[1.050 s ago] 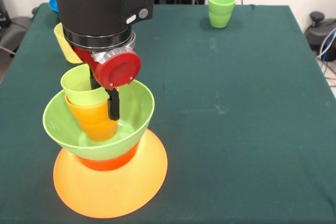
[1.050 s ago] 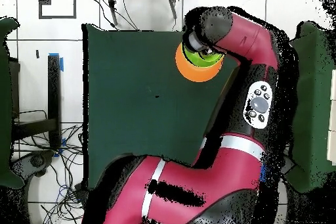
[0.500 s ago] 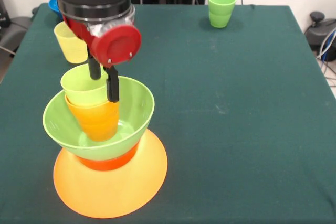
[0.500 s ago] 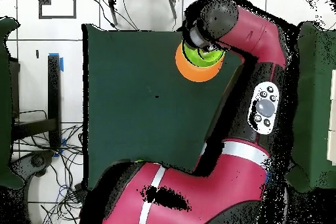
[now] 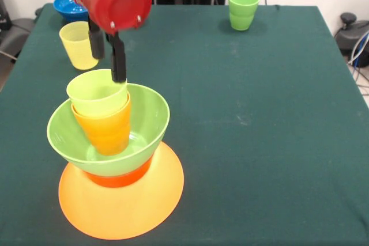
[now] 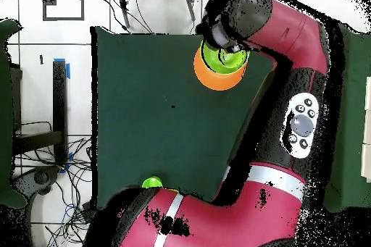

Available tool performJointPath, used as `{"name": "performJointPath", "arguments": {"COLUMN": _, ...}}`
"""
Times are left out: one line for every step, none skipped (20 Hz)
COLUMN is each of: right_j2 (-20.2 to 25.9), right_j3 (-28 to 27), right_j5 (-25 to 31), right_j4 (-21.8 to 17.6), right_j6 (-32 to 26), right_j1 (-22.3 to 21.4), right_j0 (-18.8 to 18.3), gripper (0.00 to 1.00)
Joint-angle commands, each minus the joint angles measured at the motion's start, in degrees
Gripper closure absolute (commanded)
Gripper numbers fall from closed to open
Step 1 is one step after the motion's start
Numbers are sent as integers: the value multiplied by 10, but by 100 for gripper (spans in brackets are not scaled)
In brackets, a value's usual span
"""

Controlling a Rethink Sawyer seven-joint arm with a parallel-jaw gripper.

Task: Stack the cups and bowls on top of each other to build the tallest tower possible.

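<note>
End effector (image 5: 106, 57): risen clear of the tower (image 5: 115, 159) within the last second, fingers parted, holding nothing; lime cup (image 5: 97, 92) left nested in orange cup (image 5: 106, 128). Tower at the worktop's (image 5: 259, 142) near left: wide orange plate (image 5: 153, 205), orange-red bowl (image 5: 118, 178), lime bowl (image 5: 147, 122), two cups. Judged: placement complete. Loose stock: yellow cup (image 5: 76, 45), blue bowl (image 5: 69, 6), green cups (image 5: 243, 10) far right. Yellow cup sits nearest; nothing blocks it.

Five cups (image 5: 98, 93), three bowls and a plate (image 5: 108, 128) show.
</note>
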Motion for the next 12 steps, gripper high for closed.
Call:
{"name": "performJointPath", "arguments": {"right_j2": 33, "right_j3": 108, "right_j5": 46, "right_j4": -19, "right_j6": -16, "right_j1": -44, "right_j0": -6, "gripper": 0}}
{"name": "performJointPath", "arguments": {"right_j2": 33, "right_j3": 120, "right_j5": 42, "right_j4": -21, "right_j6": -22, "right_j1": -51, "right_j0": -8, "gripper": 0}}
{"name": "performJointPath", "arguments": {"right_j2": 33, "right_j3": 132, "right_j5": 37, "right_j4": -22, "right_j6": -27, "right_j1": -58, "right_j0": -11, "gripper": 0}}
{"name": "performJointPath", "arguments": {"right_j2": 33, "right_j3": 151, "right_j5": 28, "right_j4": -24, "right_j6": -34, "right_j1": -68, "right_j0": -13, "gripper": 0}}
{"name": "performJointPath", "arguments": {"right_j2": 34, "right_j3": 162, "right_j5": 22, "right_j4": -26, "right_j6": -38, "right_j1": -74, "right_j0": -15, "gripper": 0}}
{"name": "performJointPath", "arguments": {"right_j2": 34, "right_j3": 175, "right_j5": 17, "right_j4": -27, "right_j6": -43, "right_j1": -81, "right_j0": -17, "gripper": 0}}
{"name": "performJointPath", "arguments": {"right_j2": 34, "right_j3": 187, "right_j5": 13, "right_j4": -29, "right_j6": -48, "right_j1": -88, "right_j0": -19, "gripper": 0}}
{"name": "performJointPath", "arguments": {"right_j2": 35, "right_j3": 204, "right_j5": 4, "right_j4": -31, "right_j6": -53, "right_j1": -97, "right_j0": -21, "gripper": 0}}
{"name": "performJointPath", "arguments": {"right_j2": 36, "right_j3": 215, "right_j5": -1, "right_j4": -32, "right_j6": -57, "right_j1": -103, "right_j0": -23, "gripper": 0}}
{"name": "performJointPath", "arguments": {"right_j2": 38, "right_j3": 231, "right_j5": -10, "right_j4": -33, "right_j6": -61, "right_j1": -111, "right_j0": -26, "gripper": 0}}
{"name": "performJointPath", "arguments": {"right_j2": 40, "right_j3": 246, "right_j5": -18, "right_j4": -33, "right_j6": -66, "right_j1": -118, "right_j0": -28, "gripper": 0}}
{"name": "performJointPath", "arguments": {"right_j2": 42, "right_j3": 262, "right_j5": -28, "right_j4": -34, "right_j6": -69, "right_j1": -125, "right_j0": -30, "gripper": 0}}
